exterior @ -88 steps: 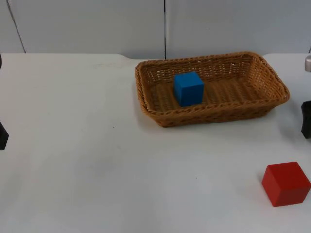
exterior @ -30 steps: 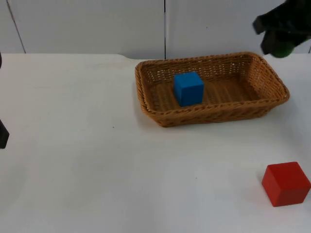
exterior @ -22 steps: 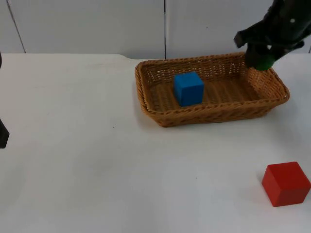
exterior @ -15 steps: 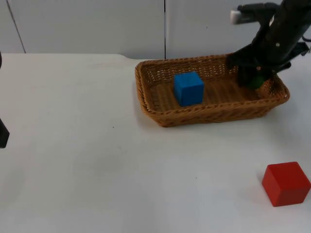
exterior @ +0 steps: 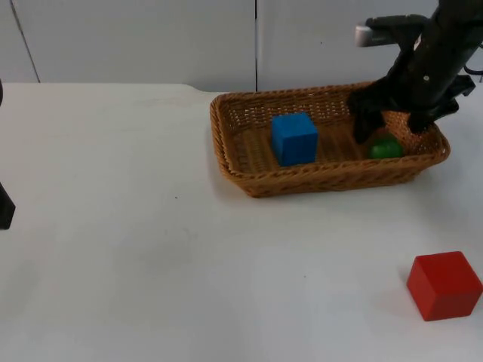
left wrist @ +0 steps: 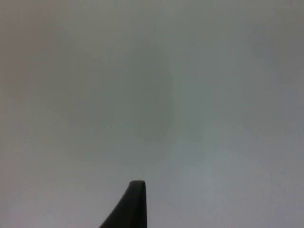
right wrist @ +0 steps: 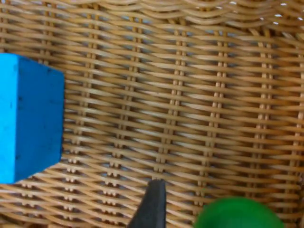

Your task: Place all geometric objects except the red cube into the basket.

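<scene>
1. The red cube [exterior: 444,285] is seen nearest the camera, on the white table [exterior: 151,249], well apart from the basket [exterior: 256,181] and in front of its right end.
2. The basket, a wicker tray, is set further back on the table.
3. A blue cube [exterior: 293,138] is found inside the basket, left of its middle, resting on the woven floor [right wrist: 190,95].
4. A green object [exterior: 386,147] lies inside the basket at its right end, apart from the blue cube.
5. The right gripper [exterior: 392,121] is held just above the green object, its fingers spread apart and nothing gripped between them.
6. The left gripper [exterior: 4,211] waits far to the left of the basket; whether its fingers are apart cannot be told.
</scene>
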You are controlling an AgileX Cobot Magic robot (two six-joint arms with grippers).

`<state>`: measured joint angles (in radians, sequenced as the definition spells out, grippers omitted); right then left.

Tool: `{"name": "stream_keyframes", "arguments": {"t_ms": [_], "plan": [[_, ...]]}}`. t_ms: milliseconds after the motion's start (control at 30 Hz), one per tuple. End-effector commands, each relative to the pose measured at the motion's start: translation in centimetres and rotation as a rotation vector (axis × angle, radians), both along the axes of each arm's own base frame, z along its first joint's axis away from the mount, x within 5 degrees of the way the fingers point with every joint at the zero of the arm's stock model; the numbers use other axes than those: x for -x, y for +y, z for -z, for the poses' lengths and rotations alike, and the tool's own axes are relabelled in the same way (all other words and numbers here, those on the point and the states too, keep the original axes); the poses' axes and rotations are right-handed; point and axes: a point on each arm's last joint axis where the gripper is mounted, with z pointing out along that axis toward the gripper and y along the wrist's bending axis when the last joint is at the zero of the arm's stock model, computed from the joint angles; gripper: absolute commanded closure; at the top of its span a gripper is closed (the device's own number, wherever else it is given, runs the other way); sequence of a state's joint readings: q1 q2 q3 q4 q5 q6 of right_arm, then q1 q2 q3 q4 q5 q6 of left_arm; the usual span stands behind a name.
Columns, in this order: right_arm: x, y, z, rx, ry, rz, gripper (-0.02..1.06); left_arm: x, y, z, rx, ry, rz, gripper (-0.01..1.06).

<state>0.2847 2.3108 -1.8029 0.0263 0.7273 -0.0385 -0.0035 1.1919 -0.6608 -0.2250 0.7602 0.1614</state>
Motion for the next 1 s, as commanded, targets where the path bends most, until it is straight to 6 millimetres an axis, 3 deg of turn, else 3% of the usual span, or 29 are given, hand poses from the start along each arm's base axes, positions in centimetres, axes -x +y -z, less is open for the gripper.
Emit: {"name": "stream_keyframes", "arguments": {"t_ms": [0,33,133,167,300,333,433,500,533,667,700,867,967], "plan": [[0.2,0.4,-0.8,-0.006,-0.007,-0.009,0.26,-0.1,0.1,-0.1,0.008,-0.018,-0.012,0.0],[0.3,0.3,-1.5,-0.007,-0.011,-0.01,0.26,-0.1,0.0,-0.1,0.009,-0.018,-0.013,0.0],[1.1,0.1,-6.2,-0.011,-0.071,-0.039,0.26,-0.1,0.0,-0.1,0.009,-0.018,-0.013,0.0],[1.1,0.1,-6.2,-0.011,-0.071,-0.039,0.26,-0.1,0.0,-0.1,0.009,-0.018,-0.013,0.0],[3.1,-0.5,-13.4,-0.036,-0.191,-0.054,0.26,-0.1,0.0,-0.1,0.012,-0.018,-0.015,0.0],[3.1,-0.5,-13.4,-0.036,-0.191,-0.054,0.26,-0.1,0.0,-0.1,0.012,-0.018,-0.015,0.0],[5.6,-1.2,-18.7,-0.059,-0.289,-0.059,0.26,-0.1,0.0,-0.2,0.013,-0.02,-0.015,0.0],[7.2,-1.7,-20.8,-0.069,-0.327,-0.058,0.26,-0.1,0.0,-0.2,0.015,-0.022,-0.016,0.0],[7.2,-1.7,-20.8,-0.069,-0.327,-0.058,0.26,-0.1,0.0,-0.2,0.015,-0.022,-0.016,0.0],[11.0,-2.9,-22.9,-0.083,-0.39,-0.057,0.26,-0.1,0.0,-0.2,0.015,-0.022,-0.016,0.0],[11.0,-2.9,-22.9,-0.083,-0.39,-0.057,0.26,-0.1,0.0,-0.2,0.015,-0.022,-0.016,0.0],[16.6,-4.6,-22.2,-0.1,-0.456,-0.052,0.26,-0.1,0.0,-0.2,0.018,-0.019,-0.017,0.0],[18.2,-5.1,-21.9,-0.112,-0.501,-0.049,0.26,-0.1,-0.1,-0.2,0.029,-0.015,-0.021,0.0]]}}
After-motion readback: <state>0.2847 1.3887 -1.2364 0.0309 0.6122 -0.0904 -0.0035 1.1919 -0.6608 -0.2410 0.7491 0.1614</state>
